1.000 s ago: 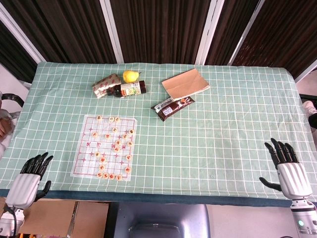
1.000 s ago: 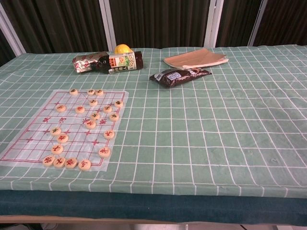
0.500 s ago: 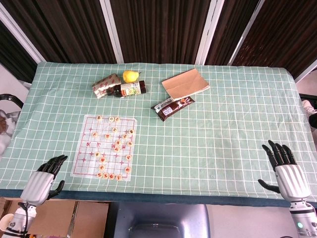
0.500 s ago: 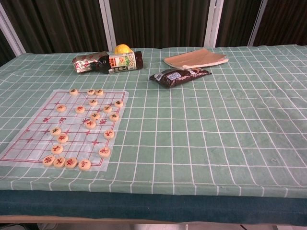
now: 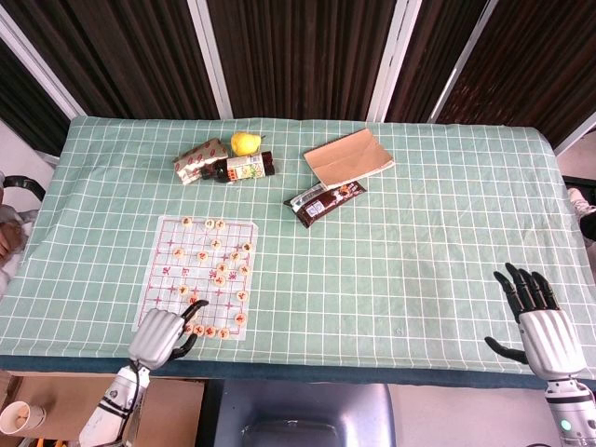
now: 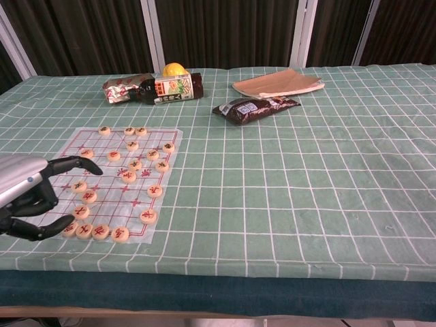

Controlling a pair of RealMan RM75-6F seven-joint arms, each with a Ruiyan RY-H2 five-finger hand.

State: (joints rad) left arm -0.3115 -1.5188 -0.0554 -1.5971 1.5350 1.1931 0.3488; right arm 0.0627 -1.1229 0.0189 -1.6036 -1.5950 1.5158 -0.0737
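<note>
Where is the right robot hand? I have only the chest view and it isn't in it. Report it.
Observer: The right robot hand is at the near right corner of the table, fingers spread, holding nothing.
Operator: Tell me what lies nearest to it.
Observer: The snack bag, and that is far off, up past the table's middle.
Operator: Now give me the left arm's line.
Observer: The left robot hand is at the near edge of the board. Its forearm comes up from below the table edge, beside a paper cup on the floor.
</note>
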